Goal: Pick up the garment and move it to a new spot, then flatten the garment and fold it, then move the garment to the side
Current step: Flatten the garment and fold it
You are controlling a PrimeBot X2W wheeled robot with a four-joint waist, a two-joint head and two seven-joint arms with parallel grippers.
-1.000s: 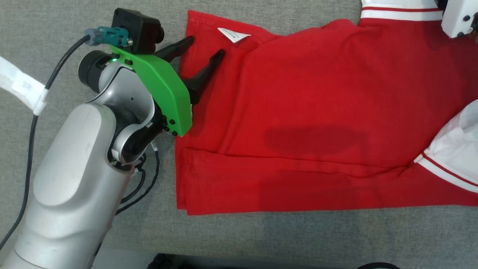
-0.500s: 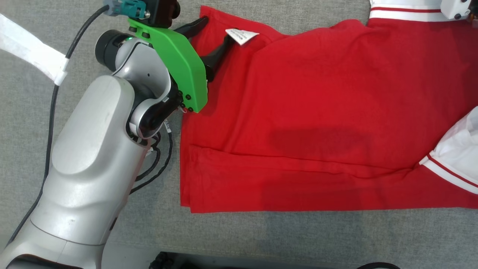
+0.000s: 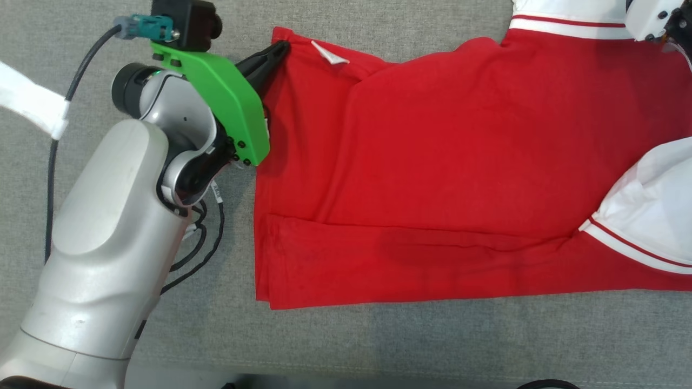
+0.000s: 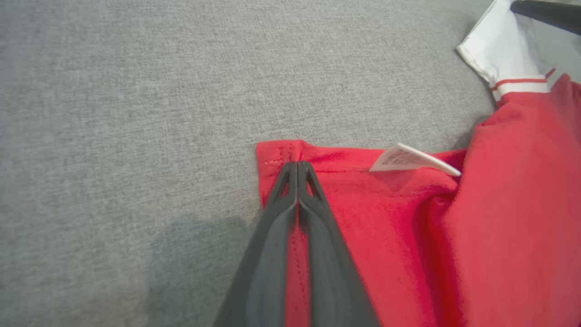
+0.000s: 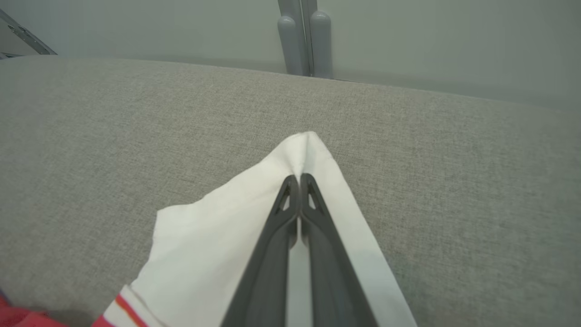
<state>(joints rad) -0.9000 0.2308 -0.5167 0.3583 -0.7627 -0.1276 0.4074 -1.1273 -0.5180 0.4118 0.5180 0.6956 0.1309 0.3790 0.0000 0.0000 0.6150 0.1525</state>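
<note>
On the far left, the big gray left arm (image 3: 108, 232) reaches up across the gray counter (image 3: 432, 346). A black cable (image 3: 51, 178) runs beside it. A green plate (image 3: 227, 102) and a small black camera (image 3: 184, 24) sit on the wrist.

The left hand (image 3: 280, 49) points up and to the right. Its two dark fingers are pressed tight together. In the left wrist view the left hand (image 4: 297, 164) pinches the top left corner of the shirt (image 4: 499, 227), right on the sewn edge. A strip of red cloth shows between the fingers lower down.

Just to the right of that corner, a small white tag (image 3: 330, 54) sticks up from the red cloth. The left wrist view shows the tag (image 4: 411, 160) too.

The shirt (image 3: 459, 162) is red and lies flat on the counter, spread from the left hand all the way to the right side. A long fold runs along its near edge. On the right, a white sleeve (image 3: 643, 194) with a thin red stripe lies on the red part. More white cloth with a red stripe sits at the top right.

In the right wrist view the right hand (image 5: 299, 178) is shut as well. It grips a white corner (image 5: 218, 240) of the shirt, which bunches into a small peak at the tips.
</note>
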